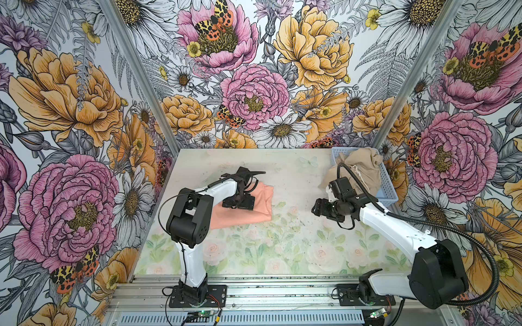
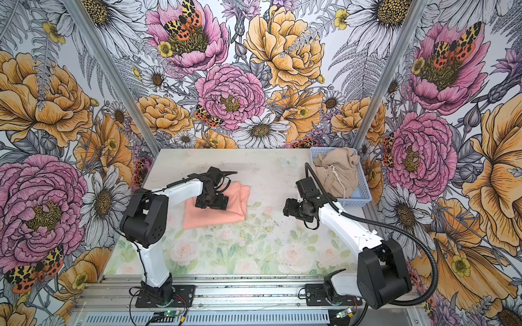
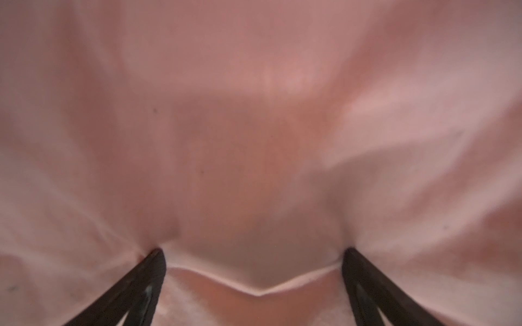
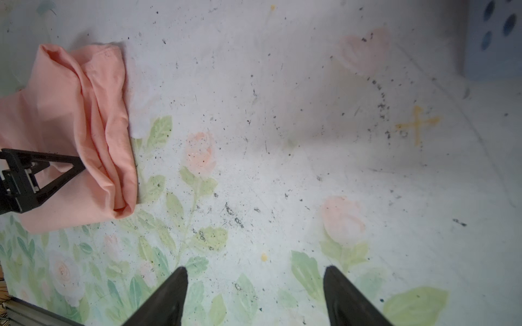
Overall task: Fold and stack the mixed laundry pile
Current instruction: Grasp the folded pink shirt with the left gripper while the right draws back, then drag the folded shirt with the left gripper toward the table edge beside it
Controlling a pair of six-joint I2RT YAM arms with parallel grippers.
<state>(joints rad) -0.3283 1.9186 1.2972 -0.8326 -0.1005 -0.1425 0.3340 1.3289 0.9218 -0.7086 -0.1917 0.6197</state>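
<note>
The peach-pink T-shirt (image 1: 261,197) (image 2: 223,218) lies folded on the left half of the table; its print is hidden. My left gripper (image 1: 238,204) (image 2: 211,203) (image 3: 254,251) is open, and both fingertips press down into the shirt, with a fold edge running between them. The beige shorts (image 1: 364,166) (image 2: 339,169) sit bunched in the basket, drawstring showing. My right gripper (image 1: 318,210) (image 2: 291,210) (image 4: 255,269) hangs open over bare table between shirt and basket, holding nothing. In the right wrist view the T-shirt (image 4: 70,113) shows with a left finger (image 4: 42,175) on it.
A light blue perforated basket (image 1: 391,194) (image 2: 364,194) (image 4: 494,42) stands at the table's back right corner. The flower-printed table (image 1: 282,254) is boxed in by floral walls on three sides. The arm bases sit on a metal rail along the front edge.
</note>
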